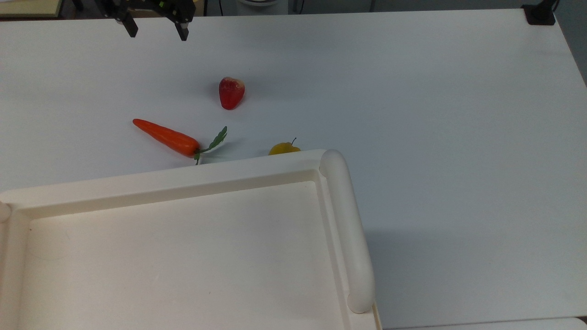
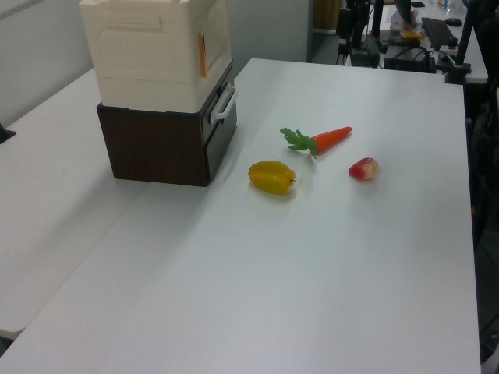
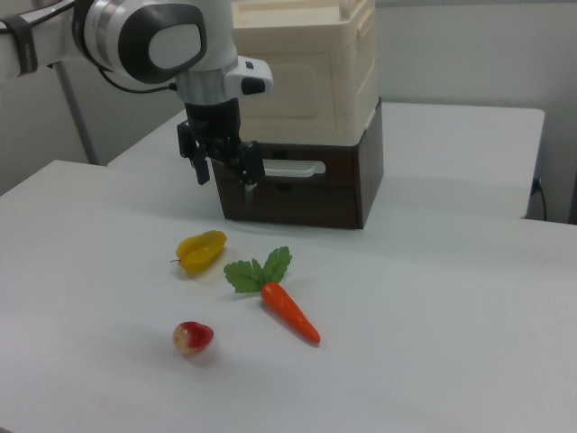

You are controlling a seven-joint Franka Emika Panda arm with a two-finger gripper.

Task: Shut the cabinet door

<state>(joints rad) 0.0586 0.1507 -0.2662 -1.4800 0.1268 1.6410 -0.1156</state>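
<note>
3 toy foods: a carrot [image 1: 167, 137], a red fruit [image 1: 230, 93] and a yellow fruit [image 1: 284, 148] lie on the white table [image 1: 435, 114], all in front of the cabinet.
Cabinet: the cabinet [image 2: 156, 54] is a big cream box on top of a dark brown box. It stands near 1 corner of the table.
Cabinet top: in the top view it looks like a tray with a raised rim, with a thick round rail [image 1: 348, 229] on the top view's right.
Cabinet door: the cabinet door [image 3: 315, 194] is the dark front of the brown box. It has 1 white bar handle [image 3: 293, 168] near its top edge. In the right view the door lies flat on the front of the cabinet. I cannot tell if a tiny gap is left.
Gripper: the gripper [image 3: 225, 176] hangs in the air in front of the cabinet door and touches nothing. In the top view it is well away from the cabinet, past the carrot.
Fingers: the 2 black fingers are spread wide apart and hold nothing.
Yellow fruit: it is the food closest to the cabinet, just in front of the door.
Carrot: it lies a bit further from the cabinet, with its green leaves pointing toward the cabinet.
Red fruit: it is the food furthest from the cabinet.
</note>
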